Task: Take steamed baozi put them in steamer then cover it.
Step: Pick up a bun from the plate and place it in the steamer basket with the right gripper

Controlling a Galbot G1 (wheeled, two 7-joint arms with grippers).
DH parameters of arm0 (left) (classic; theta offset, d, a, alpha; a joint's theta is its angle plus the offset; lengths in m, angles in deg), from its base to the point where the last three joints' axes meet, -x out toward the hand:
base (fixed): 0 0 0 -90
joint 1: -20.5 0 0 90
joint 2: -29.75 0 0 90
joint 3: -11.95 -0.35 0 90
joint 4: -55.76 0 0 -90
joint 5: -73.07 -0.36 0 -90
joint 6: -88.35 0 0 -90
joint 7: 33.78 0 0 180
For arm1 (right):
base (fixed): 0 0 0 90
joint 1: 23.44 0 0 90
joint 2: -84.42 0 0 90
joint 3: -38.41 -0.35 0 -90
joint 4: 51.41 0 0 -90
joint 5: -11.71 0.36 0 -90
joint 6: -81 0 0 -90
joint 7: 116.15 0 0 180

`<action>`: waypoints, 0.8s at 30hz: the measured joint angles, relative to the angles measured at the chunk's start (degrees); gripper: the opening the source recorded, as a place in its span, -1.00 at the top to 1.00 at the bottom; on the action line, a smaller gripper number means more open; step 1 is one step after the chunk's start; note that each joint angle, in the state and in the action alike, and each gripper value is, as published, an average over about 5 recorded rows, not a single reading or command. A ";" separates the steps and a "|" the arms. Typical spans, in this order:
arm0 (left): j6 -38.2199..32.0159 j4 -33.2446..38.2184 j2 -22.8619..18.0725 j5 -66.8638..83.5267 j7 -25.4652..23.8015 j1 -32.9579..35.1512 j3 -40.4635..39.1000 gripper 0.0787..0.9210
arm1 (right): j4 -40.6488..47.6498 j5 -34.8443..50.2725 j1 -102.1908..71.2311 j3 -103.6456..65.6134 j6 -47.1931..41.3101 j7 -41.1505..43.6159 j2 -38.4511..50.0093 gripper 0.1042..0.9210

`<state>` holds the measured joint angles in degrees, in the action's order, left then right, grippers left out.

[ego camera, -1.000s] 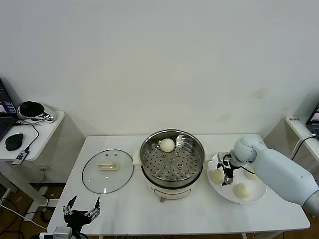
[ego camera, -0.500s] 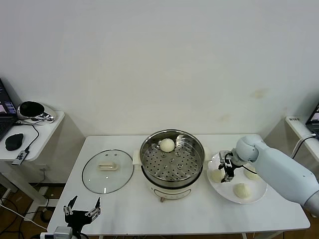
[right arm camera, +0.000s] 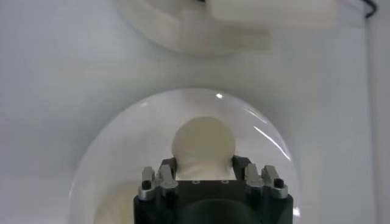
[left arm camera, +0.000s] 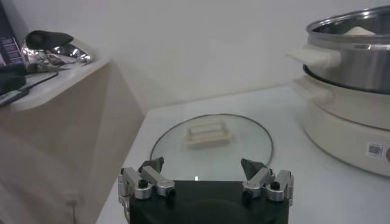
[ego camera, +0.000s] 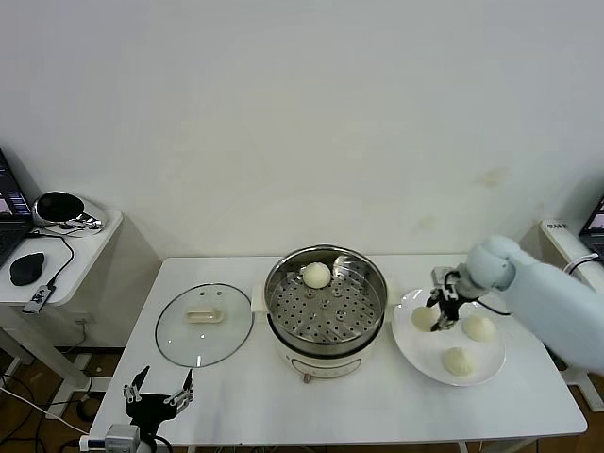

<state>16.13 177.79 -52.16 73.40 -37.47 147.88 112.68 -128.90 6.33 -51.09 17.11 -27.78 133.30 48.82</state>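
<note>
The left gripper (ego camera: 159, 396) hangs wide open, holding nothing, lid (ego camera: 204, 324) beyond its jaws. One bun (ego camera: 317, 275) sits in the steamer (ego camera: 326, 304). The right gripper (ego camera: 440, 311) pinches a bun (ego camera: 424, 318) above the plate (ego camera: 483, 366), its fingertips hidden.

Lab — bare wall, laptop (ego camera: 8, 212) side desk (ego camera: 71, 274)

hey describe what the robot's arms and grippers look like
The right arm has a smooth pale blue-white shell with a rounded joint. Both the right gripper and left gripper have black bodies and silver metal finger mounts with black bolts and dark fingertips.
</note>
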 measured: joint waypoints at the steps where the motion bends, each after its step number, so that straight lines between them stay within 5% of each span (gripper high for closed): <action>1: 0.00 0.04 0.10 -0.01 0.02 -0.13 0.01 -0.77 | -0.48 0.88 1.71 1.01 -0.25 0.40 0.31 -0.14; 24: -0.09 2.32 -0.21 -0.15 0.46 0.31 0.43 -0.77 | -2.45 17.74 28.47 20.59 -8.55 5.09 -12.41 -0.16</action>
<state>16.04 180.11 -52.37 73.26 -37.01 148.19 113.11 -131.35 24.08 -22.61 37.69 -36.33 138.40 36.41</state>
